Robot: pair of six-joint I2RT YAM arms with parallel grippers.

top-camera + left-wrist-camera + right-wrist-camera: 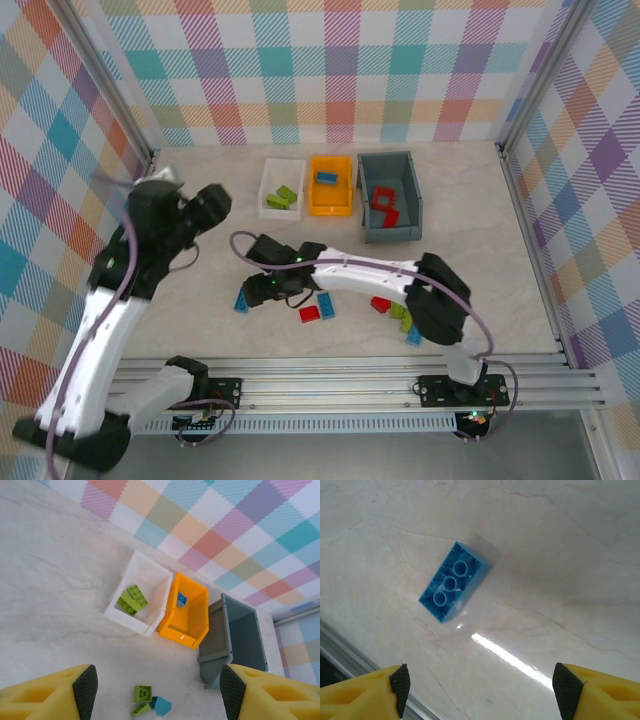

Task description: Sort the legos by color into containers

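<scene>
The small blue plastic lego brick (455,582) lies on the table (560,555) below the wide-open, empty right tool (480,687), which should next lower and grip it.

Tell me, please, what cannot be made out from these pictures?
- Top view: the right arm covers the table beneath it, so what lies there cannot be told.
- Left wrist view: the grey bin is seen at a slant, and its wall hides its contents.
- Right wrist view: the blue lego lies underside up, so its studs are hidden.
</scene>
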